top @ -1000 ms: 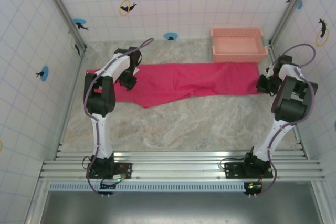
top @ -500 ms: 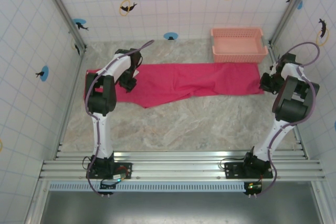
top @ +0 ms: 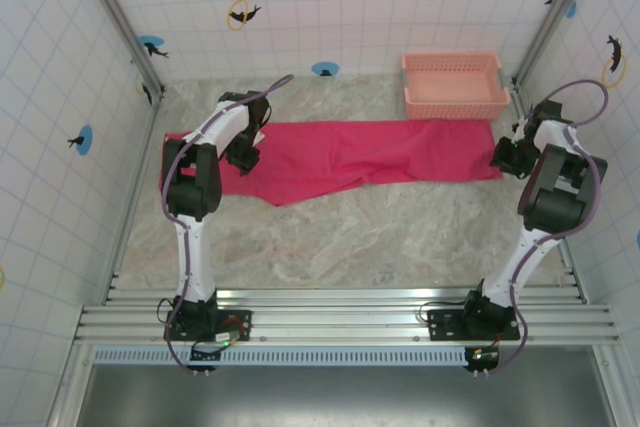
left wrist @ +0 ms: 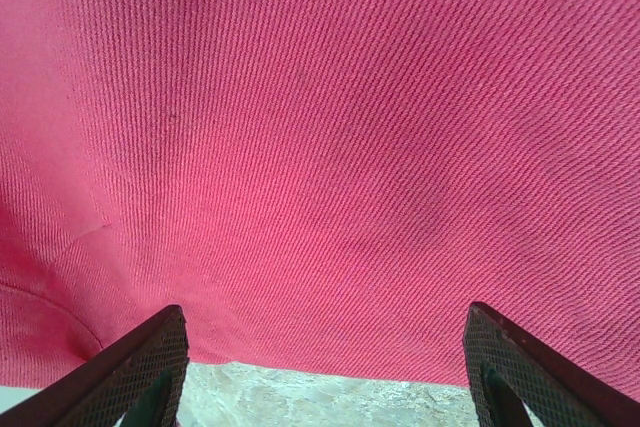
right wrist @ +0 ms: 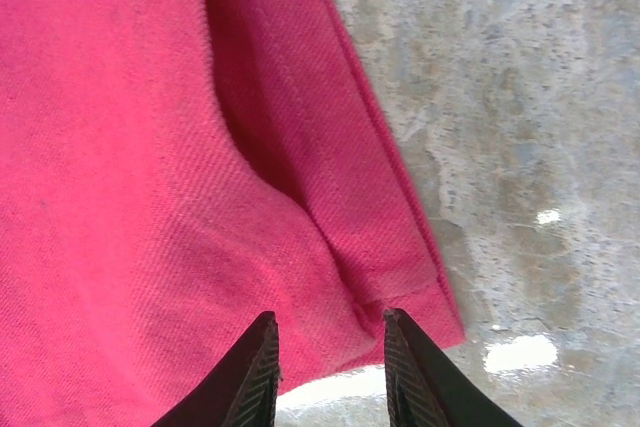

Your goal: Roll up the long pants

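Observation:
The long pants [top: 350, 152] lie flat as a magenta-red band across the far part of the marble table, legs running left to right. My left gripper [top: 243, 155] hovers low over their left end. In the left wrist view the left gripper [left wrist: 325, 367] is open, its fingers wide apart over the cloth's [left wrist: 320, 147] near edge with table showing between them. My right gripper [top: 503, 157] is at the right end. In the right wrist view the right gripper [right wrist: 328, 367] is part open, with a puckered fold of the hem corner [right wrist: 400, 277] just beyond its fingertips.
A pale salmon-pink basket [top: 453, 85] stands at the back right, just behind the pants' right end. Tiled walls close in left, right and behind. Bare marble [top: 340, 237] stretches between the pants and the arm bases.
The right gripper shifted slightly right, then back, and the pants' right end now reaches a little farther right. The left arm has not moved.

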### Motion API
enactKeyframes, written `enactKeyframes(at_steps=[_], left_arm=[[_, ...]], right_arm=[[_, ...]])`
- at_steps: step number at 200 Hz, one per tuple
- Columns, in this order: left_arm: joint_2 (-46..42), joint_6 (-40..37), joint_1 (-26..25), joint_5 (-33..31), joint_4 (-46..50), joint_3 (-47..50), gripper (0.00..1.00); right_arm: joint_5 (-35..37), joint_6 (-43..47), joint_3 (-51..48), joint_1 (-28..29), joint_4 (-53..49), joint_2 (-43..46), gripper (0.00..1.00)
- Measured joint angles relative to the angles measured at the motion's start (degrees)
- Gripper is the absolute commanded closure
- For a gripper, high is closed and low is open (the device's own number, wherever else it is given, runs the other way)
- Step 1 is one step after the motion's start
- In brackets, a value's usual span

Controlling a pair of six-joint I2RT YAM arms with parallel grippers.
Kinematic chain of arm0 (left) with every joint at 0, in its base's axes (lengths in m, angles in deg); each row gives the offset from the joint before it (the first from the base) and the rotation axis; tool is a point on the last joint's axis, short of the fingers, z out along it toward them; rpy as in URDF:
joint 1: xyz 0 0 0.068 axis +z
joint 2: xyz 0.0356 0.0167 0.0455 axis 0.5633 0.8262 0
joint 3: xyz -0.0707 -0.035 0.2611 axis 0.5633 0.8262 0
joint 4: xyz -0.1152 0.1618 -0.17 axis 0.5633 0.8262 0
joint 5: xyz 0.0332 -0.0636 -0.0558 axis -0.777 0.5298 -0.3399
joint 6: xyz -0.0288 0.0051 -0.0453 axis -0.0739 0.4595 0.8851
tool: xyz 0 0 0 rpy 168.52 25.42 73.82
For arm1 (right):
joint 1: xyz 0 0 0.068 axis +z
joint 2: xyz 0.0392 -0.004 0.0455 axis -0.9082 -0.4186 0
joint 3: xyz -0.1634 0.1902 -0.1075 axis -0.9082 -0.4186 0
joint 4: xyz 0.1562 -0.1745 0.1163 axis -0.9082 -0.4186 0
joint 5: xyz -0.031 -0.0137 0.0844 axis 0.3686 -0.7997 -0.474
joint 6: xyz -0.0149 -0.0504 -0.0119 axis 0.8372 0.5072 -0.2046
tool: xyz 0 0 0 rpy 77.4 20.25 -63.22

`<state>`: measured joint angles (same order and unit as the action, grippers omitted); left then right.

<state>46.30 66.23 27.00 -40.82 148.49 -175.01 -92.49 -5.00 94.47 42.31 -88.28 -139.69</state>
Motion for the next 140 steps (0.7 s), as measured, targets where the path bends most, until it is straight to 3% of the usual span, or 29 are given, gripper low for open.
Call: enactKeyframes(at_steps=[67, 100, 140], left_arm=[[0.0, 0.0, 0.02, 0.24, 0.2, 0.02, 0.27], [0.0, 0.0, 0.0, 0.24, 0.96, -0.2, 0.27], [0.0, -0.02, 0.0, 0.24, 1.42, -0.72, 0.27]], right_arm=[[0.48, -0.94, -1.79, 1.79, 1.01, -1.14, 0.68], [3.96, -0.44, -1.77, 2.95, 0.94, -1.14, 0.69], [9.35, 0.09, -0.37, 5.16, -0.44, -1.88, 0.83]])
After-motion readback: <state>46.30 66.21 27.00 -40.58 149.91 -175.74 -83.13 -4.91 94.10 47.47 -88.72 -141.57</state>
